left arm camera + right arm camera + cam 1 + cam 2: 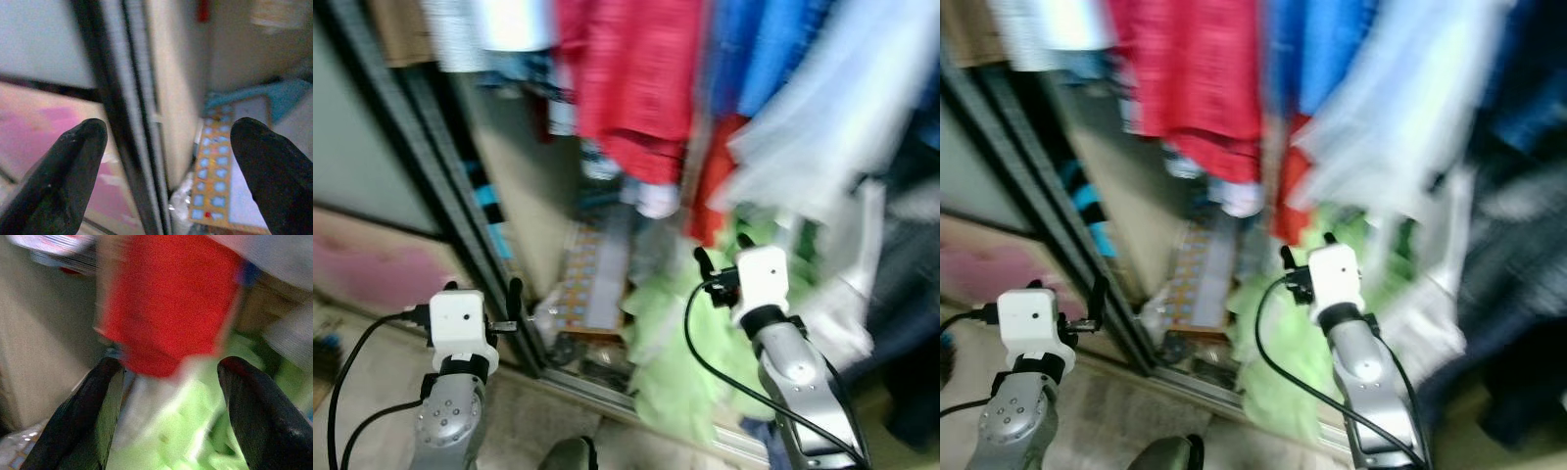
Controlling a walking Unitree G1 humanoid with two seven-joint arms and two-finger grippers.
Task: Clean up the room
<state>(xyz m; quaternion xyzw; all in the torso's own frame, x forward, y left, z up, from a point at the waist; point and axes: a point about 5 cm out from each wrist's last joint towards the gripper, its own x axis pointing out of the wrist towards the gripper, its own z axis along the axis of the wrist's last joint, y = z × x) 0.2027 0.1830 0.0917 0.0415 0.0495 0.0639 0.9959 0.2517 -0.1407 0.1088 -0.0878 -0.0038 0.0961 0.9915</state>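
Soft hanging red cloth garment (631, 88) droops lengthwise in the open closet, above a crumpled pale-green fabric heap (680, 362) on its floor. The right gripper (168, 396) — fingers spread, empty — faces both. The left gripper (168, 161), likewise spread, is in front of the dark metal sliding-door frame (120, 122).

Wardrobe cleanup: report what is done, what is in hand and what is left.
Done: nothing that can be confirmed; the head views are blurred. In hand: nothing. The left gripper is open beside the dark sliding door frame, and the right gripper is open, pointed at the red garment and the light green cloth. Left: the green cloth heaped at the wardrobe bottom, and the patterned box lying there.
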